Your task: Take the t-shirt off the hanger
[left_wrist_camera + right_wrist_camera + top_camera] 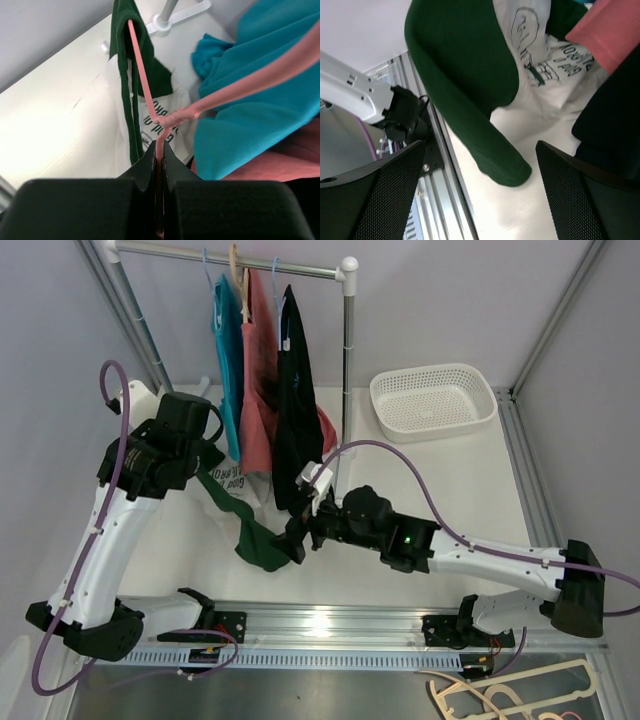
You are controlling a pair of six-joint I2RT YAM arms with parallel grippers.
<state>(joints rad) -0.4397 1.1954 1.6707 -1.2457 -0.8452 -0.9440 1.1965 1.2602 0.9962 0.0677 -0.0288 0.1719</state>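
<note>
A white t-shirt with dark green sleeves [252, 532] hangs on a pink hanger [148, 95] in front of the rack. My left gripper [160, 150] is shut on the hanger's thin pink stem; in the top view it [203, 453] sits left of the hanging clothes. The shirt's printed white body [540, 75] and one green sleeve [470, 100] show in the right wrist view, the sleeve end hanging well above the table. My right gripper [480, 195] is open, jaws wide on either side of that sleeve end, not touching it; in the top view it [298, 530] is at the sleeve's right.
A clothes rack [347, 340] at the back holds a teal [228, 350], a pink [262, 370] and a black garment [295, 410]. A white basket [433, 400] stands at the back right. A metal rail [330, 625] runs along the front; spare hangers [510, 695] lie below it.
</note>
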